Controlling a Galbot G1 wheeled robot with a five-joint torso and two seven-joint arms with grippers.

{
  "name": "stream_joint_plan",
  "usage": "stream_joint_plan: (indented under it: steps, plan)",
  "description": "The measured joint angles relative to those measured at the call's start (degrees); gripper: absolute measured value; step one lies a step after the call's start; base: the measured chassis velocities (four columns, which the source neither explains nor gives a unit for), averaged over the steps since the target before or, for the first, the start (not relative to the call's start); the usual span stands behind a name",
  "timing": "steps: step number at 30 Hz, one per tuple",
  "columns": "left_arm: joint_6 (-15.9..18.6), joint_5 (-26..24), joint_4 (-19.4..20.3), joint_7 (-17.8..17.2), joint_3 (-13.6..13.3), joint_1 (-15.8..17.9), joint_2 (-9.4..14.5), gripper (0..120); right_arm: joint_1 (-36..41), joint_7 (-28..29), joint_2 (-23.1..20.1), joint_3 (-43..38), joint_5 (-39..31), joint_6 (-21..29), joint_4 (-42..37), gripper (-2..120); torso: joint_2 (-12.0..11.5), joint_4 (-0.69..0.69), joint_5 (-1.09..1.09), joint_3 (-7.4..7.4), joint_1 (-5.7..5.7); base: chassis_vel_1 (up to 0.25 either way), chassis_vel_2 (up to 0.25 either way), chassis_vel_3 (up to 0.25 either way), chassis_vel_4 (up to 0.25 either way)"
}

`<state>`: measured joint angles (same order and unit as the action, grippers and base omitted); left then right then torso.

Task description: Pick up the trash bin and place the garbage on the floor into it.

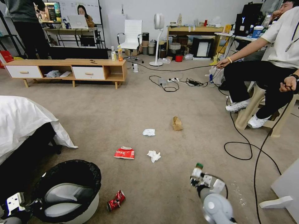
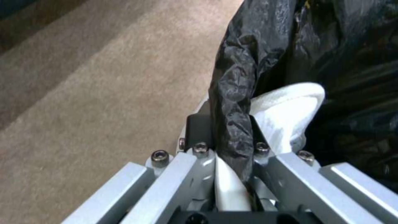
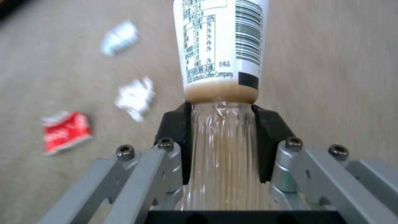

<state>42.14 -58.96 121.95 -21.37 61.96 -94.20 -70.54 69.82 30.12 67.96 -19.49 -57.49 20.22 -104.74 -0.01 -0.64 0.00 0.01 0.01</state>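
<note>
Trash bin (image 1: 70, 193) clamped at rim by left tool (image 2: 232, 146); bottle (image 3: 222, 102) gripped in right tool (image 3: 222, 149); can (image 1: 116, 201), carton (image 1: 124, 153), tissues (image 1: 154, 155), box (image 1: 177, 123) remaining on floor (image 1: 162, 193).

trash bin (image 1: 73, 199) base cut off by head view's lower edge. left hand (image 2: 230, 137) fingertips buried in black bag fold. bottle (image 3: 222, 93) cap end cut by wrist view edge. tissues (image 3: 135, 98) blurred.

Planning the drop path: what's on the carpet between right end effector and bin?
Head view: a crushed red can lies between the right end effector and the black-lined white bin.
</note>
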Motion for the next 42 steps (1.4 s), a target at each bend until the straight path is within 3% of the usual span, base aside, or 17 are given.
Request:
stream_joint_plan:
  steps: [7, 12, 18, 20, 21, 23, 24, 28, 32, 35, 42]
  plan:
    - [0.0, -1.4, 1.4, -0.3, 0.1, 0.0, 1.3, 3, -0.3, -2.3, -8.5, 2.1, 0.7, -3.6, -12.5, 27, 0.0, -0.01, 0.00, 0.00, 0.00, 0.000, 0.000, 0.000, 0.000]
    - [0.0, -2.8, 3.8, -1.0, -1.2, -0.3, 2.0, 3, -8.3, -8.3, -13.5, 8.8, -0.6, -10.8, -18.6, 27, 0.0, 0.02, -0.01, 0.00, 0.00, 0.000, 0.000, 0.000, 0.000]
    - [0.0, -2.8, 4.4, -1.1, -1.8, -0.7, 2.5, 3, -12.6, -10.8, -14.6, 13.1, -1.2, -14.2, -19.0, 27, 0.0, 0.00, 0.00, 0.00, 0.00, 0.000, 0.000, 0.000, 0.000]
    - [0.0, -2.9, 5.1, -1.2, -2.5, -1.3, 3.7, 3, -21.4, -15.2, -15.4, 21.9, -1.7, -19.8, -18.5, 27, 0.0, 0.01, -0.01, 0.00, 0.00, 0.000, 0.000, 0.000, 0.000]
    - [0.0, -2.9, 5.1, -1.2, -2.5, -1.3, 3.7, 3, -21.4, -15.2, -15.4, 21.9, -1.7, -19.8, -18.5, 27, 0.0, 0.01, -0.01, 0.00, 0.00, 0.000, 0.000, 0.000, 0.000]
    - [0.0, -3.1, 5.4, -1.4, -2.7, -1.4, 4.4, 3, -30.7, -18.2, -13.9, 29.6, -2.0, -24.2, -16.8, 27, 0.0, 0.03, -0.02, 0.00, 0.00, 0.000, 0.000, 0.000, 0.000]
    - [0.0, -3.1, 5.4, -1.4, -2.7, -1.4, 4.4, 3, -30.7, -18.2, -13.9, 29.6, -2.0, -24.2, -16.8, 27, 0.0, 0.03, -0.02, 0.00, 0.00, 0.000, 0.000, 0.000, 0.000]
    - [0.0, -4.2, 6.0, -1.9, -3.3, -1.2, 5.2, 3, -43.2, -22.0, -7.6, 42.1, -2.2, -29.4, -11.1, 27, 0.0, -0.01, -0.02, 0.00, 0.00, 0.000, 0.000, 0.000, 0.000]
    - [0.0, -4.5, 6.0, -2.0, -3.4, -1.1, 5.4, 3, -46.2, -22.5, -4.4, 46.1, -2.1, -30.1, -9.2, 27, 0.0, -0.01, -0.02, 0.00, 0.00, 0.000, 0.000, 0.000, 0.000]
    - [0.0, -5.2, 6.2, -2.3, -3.5, -1.0, 6.0, 3, -50.8, -23.4, 1.4, 52.3, -1.5, -31.1, -5.8, 27, 0.0, 0.04, -0.03, 0.00, 0.00, 0.000, 0.000, 0.000, 0.000]
    - [0.0, -6.3, 6.4, -2.6, -3.7, -0.7, 7.3, 3, -54.1, -25.9, 4.6, 59.2, 0.2, -32.7, -1.7, 27, 0.0, -0.01, -0.02, 0.00, 0.00, 0.000, 0.000, 0.000, 0.000]
